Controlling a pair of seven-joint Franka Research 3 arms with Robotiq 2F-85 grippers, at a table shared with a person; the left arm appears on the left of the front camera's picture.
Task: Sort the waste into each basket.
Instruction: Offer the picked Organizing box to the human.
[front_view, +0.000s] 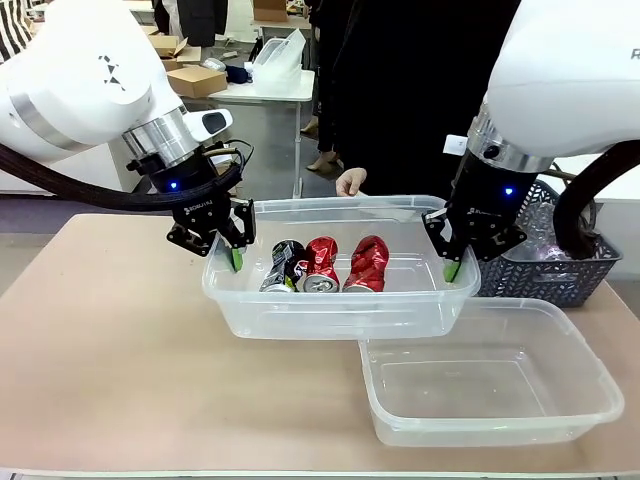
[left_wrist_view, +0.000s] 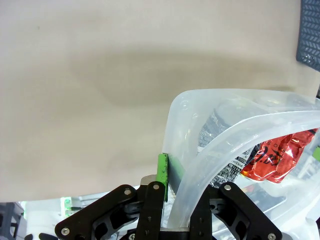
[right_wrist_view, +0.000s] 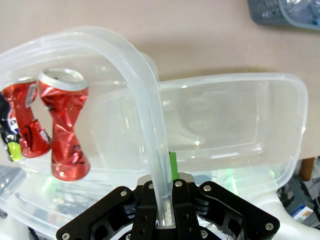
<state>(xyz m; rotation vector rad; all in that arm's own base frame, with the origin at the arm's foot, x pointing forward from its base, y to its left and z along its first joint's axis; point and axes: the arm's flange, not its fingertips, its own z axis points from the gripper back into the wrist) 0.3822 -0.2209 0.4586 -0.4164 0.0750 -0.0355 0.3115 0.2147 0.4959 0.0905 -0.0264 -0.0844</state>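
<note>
A beige bench (front_view: 100, 340) is filling the foreground, with a person standing beyond it in a cluttered workroom. The clear tub (front_view: 330, 310) is overlapping a second clear tub (front_view: 590, 400), near a lattice basket (front_view: 560, 275). The left gripper (front_view: 236, 258) and right gripper (front_view: 452, 268) are pinching its end rims between their fingers. Inside, two red cans (front_view: 367, 265) and a black can (front_view: 283, 268) are lying side by side, long axes running near-to-far.

Hardly anything is legible. The right arm (front_view: 570, 80) shell bears a grey "R", cut by the frame edge at two o'clock in the front view. The left arm (front_view: 70, 90) shell carries a wordless black emblem at ten o'clock. Fine white print on the black can (left_wrist_view: 220, 130), seen through the tub (left_wrist_view: 200, 107) wall, is too small to read. The white marks on the crumpled red can (left_wrist_view: 275, 157) are unreadable.
</note>
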